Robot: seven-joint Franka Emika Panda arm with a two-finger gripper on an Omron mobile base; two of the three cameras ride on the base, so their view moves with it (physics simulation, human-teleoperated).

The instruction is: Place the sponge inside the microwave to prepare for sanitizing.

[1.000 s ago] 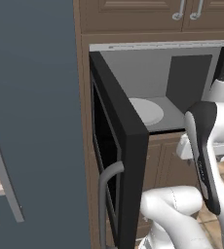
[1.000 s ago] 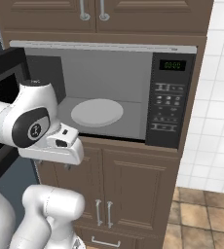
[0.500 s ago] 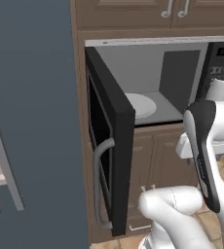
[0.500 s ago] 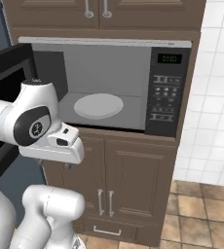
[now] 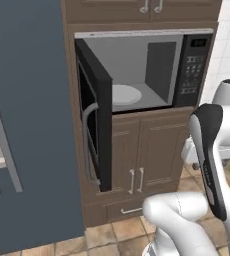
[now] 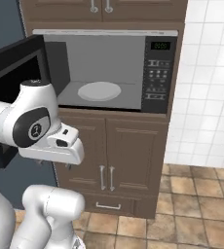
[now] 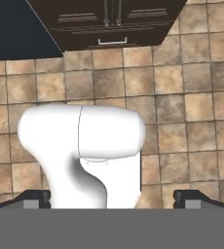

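Microwave (image 6: 109,73) is standing open in the wall of brown cabinets, its door (image 5: 94,132) swung wide to the left with the curved grey handle (image 5: 87,145) facing out, and the white round plate (image 6: 99,90) is sitting bare on the grey floor inside. Nothing yellow or green is lying on that plate or anywhere on the tiled floor (image 7: 182,97) I am looking at, so I cannot say where the sponge is; it is certainly not in the oven yet.

The gripper (image 7: 112,197) is pointing down at the tiles, and only the two dark fingertips (image 7: 33,198) are peeking up at the bottom corners of the hand view, set well apart, so the jaws are standing spread and holding nothing.

To my eye the job is at the fetching stage: the sponge needs finding and picking up first. For that, I would be bringing the spread fingers down squarely over the flat block, pinching across its short sides, then carrying it in level past the door's edge and setting it on the plate without clipping the frame.

The arm's own white body is blocking much of the hand view. The counter, or wherever the sponge is resting, is lying outside both base views. The button panel (image 6: 158,73) is too small to read.
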